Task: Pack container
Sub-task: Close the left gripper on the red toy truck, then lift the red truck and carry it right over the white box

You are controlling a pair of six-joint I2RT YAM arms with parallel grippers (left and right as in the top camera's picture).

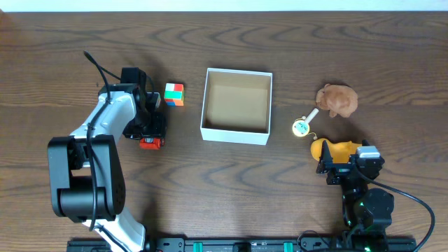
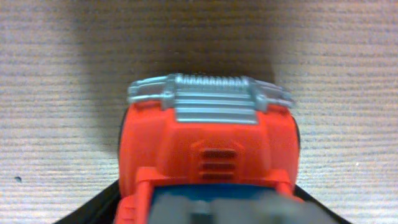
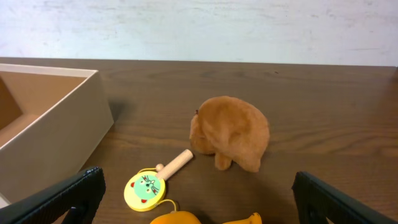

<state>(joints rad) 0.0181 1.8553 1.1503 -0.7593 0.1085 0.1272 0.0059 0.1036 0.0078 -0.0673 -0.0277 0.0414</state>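
I can read no lettering, numbers or brand marks anywhere — the small yellow paddle (image 3: 145, 190) carries only a drawn face, and the red toy truck (image 2: 208, 149) is unmarked.

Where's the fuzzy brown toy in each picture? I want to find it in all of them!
Overhead: the fuzzy brown toy sits right of centre, in the upper half.
Left wrist: not in it; only a red toy truck shows.
Right wrist: near the middle.
Shared landmark: the round yellow paddle toy lies just down-left of it in both those views.
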